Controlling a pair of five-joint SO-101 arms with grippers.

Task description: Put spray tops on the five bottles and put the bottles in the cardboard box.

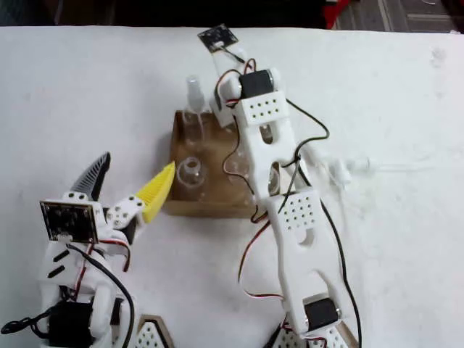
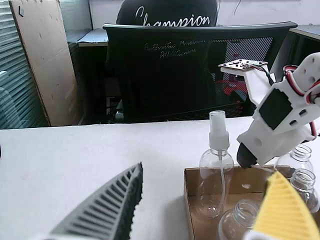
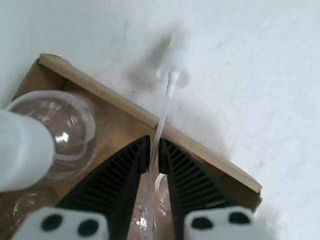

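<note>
Nearest, the left claw (image 1: 140,161) is spread wide and holds nothing. It has one grey finger and one yellow, and the yellow tip is just beside the box (image 1: 196,209). The box lies on the table (image 1: 87,94). The left wrist view lets four bottles be counted standing in it: one capped bottle (image 2: 216,170) at a far corner and three open bottles (image 2: 239,216) (necks bare). From above, the right arm covers most of them, and two can be made out there.

There are three tops: one on the capped bottle and two more. Over the box's far side, the right claw (image 3: 154,140) pinches the thin tube of the held top (image 3: 173,70). Its head is past the box wall, over the table; I cannot tell whether it touches. The high view adds a loose top (image 1: 339,172) lying on the table right of the box, beside the right arm.
</note>
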